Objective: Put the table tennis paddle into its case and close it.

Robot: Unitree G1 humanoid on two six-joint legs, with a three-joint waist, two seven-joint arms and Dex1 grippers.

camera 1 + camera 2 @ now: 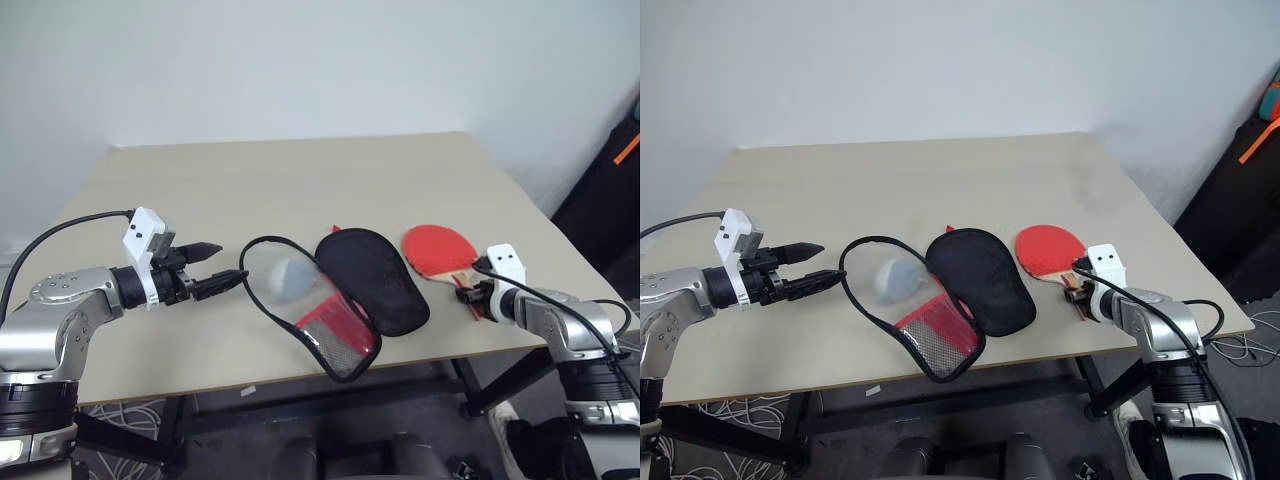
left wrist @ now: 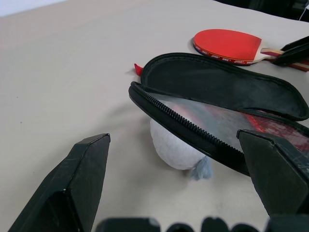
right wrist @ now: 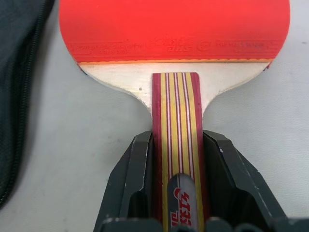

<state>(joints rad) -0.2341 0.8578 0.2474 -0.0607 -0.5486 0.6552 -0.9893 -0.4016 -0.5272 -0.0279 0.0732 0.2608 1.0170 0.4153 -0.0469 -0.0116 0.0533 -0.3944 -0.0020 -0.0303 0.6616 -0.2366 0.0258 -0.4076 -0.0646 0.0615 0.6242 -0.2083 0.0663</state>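
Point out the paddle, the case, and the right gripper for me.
table tennis paddle point(image 1: 437, 248): left eye view, on its red rubber face.
case point(image 1: 375, 280): left eye view, on the black fabric side.
right gripper point(image 3: 176, 159): right wrist view, midway between fingertips, at the handle.

Beige bench point(image 1: 300, 180) against a white wall. Lying on it: opened black case point(image 1: 372, 278) near the front edge, red table tennis paddle point(image 1: 438, 249) just beside, apart from it.

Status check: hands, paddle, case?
Right hand shut on paddle handle, paddle flat on table. Left hand open beside unzipped case. Nothing blocking.
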